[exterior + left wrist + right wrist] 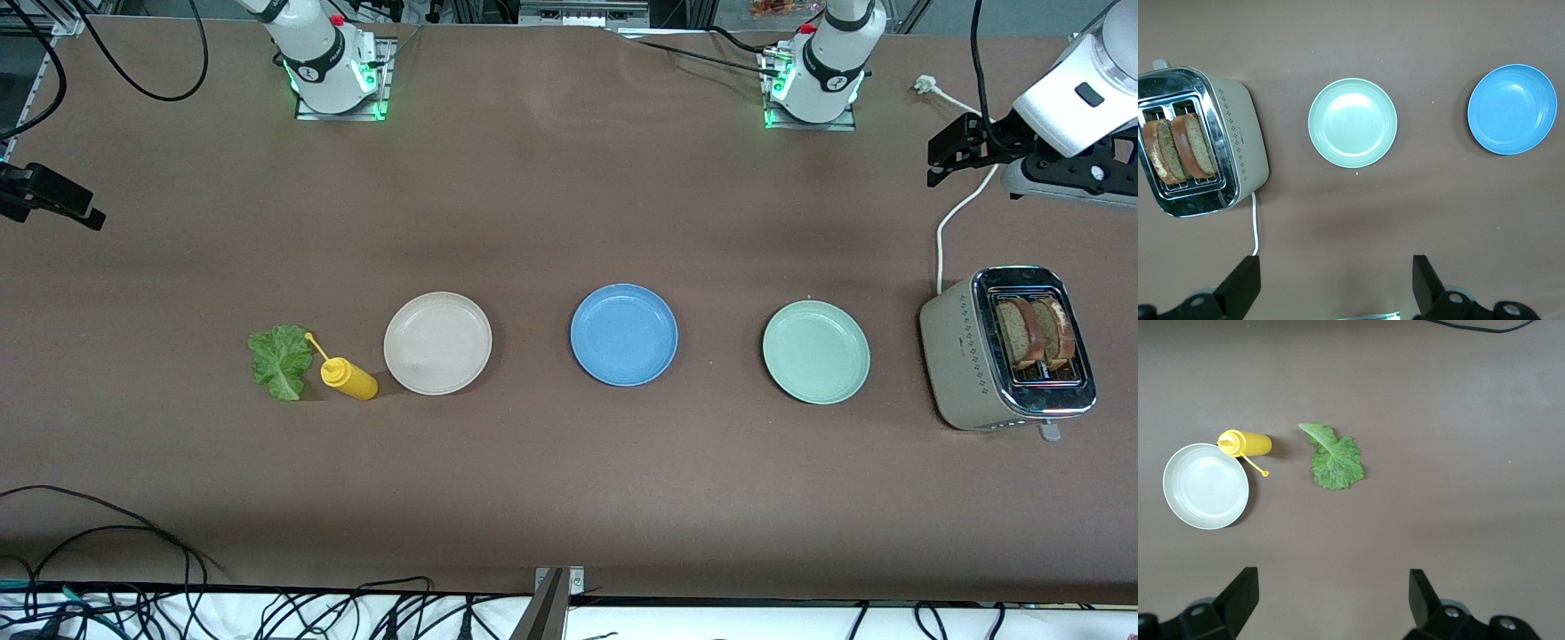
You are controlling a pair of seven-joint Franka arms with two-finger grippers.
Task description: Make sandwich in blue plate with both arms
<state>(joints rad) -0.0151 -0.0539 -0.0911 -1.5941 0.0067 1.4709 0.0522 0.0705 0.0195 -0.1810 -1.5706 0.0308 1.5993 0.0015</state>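
The blue plate [624,334] [1512,109] lies bare at the table's middle. Two brown bread slices [1036,333] [1179,147] stand in the slots of a toaster [956,347] [1245,137] at the left arm's end. A ruffled green lettuce leaf [281,360] [1333,458] lies flat on the table toward the right arm's end. My left gripper [935,164] [1336,270] hangs open and holds nothing, high over the table beside the toaster's cord. Over the right arm's end of the table my right gripper [62,203] [1331,580] is also open, with only bare table between its fingers.
A cream-white plate [437,342] [1206,487] and a pale green plate [816,351] [1352,123] flank the blue one. A yellow squeeze bottle [348,377] [1246,443] lies between the lettuce and the cream plate. The toaster's white cord [942,231] runs toward the left arm's base.
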